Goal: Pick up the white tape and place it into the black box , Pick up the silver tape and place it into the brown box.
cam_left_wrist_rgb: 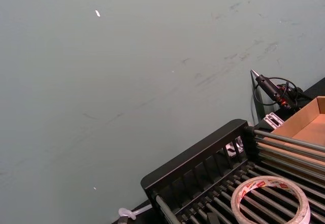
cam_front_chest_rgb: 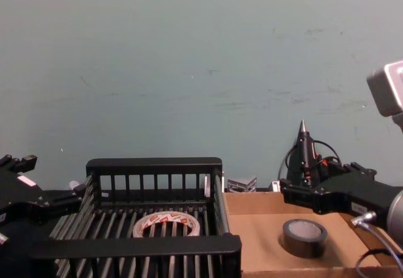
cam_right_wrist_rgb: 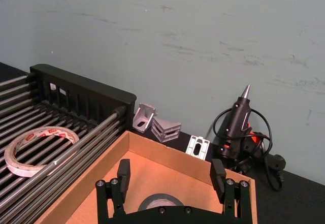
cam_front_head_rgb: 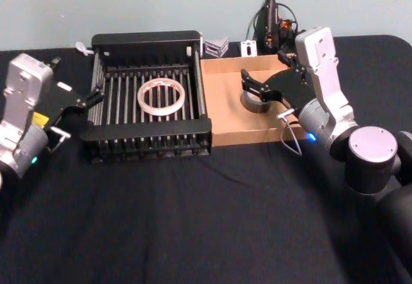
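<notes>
Silver tape (cam_front_head_rgb: 256, 102) lies flat in the brown box (cam_front_head_rgb: 225, 113) directly beneath my right gripper (cam_front_head_rgb: 255, 85), whose jaws stand spread and empty.

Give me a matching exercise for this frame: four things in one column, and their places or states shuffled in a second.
Things:
1. white tape
2. silver tape
3. right gripper
4. left gripper

Places or states:
A. open above the brown box
B. flat on the brown box floor
C. beside the black box's left wall
D. flat on the black box slats

Pairs: 1-D, 2-B, 3-A, 4-C
</notes>
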Robot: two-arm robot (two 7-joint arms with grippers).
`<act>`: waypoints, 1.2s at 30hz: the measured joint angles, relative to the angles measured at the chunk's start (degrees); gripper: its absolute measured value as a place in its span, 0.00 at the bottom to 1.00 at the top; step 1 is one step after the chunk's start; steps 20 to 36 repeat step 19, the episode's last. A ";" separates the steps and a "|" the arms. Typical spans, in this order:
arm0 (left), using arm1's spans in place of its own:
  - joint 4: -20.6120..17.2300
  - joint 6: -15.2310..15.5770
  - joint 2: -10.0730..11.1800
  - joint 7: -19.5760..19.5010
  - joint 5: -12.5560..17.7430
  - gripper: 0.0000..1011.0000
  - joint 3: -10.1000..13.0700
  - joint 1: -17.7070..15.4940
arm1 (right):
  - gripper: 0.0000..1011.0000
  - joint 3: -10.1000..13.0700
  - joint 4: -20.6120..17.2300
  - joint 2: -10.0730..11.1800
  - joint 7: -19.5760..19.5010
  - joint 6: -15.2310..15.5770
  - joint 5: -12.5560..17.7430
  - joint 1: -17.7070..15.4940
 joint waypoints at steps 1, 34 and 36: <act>0.00 0.00 0.00 0.00 0.00 0.99 0.00 0.00 | 0.99 0.00 0.00 0.00 0.00 0.00 0.00 0.00; 0.00 0.00 0.00 0.00 0.00 0.99 0.00 0.00 | 0.99 0.00 0.00 0.00 0.00 0.00 0.00 0.00; 0.00 0.00 0.00 0.00 0.00 0.99 0.00 0.00 | 0.99 0.00 0.00 0.00 0.00 0.00 0.00 0.00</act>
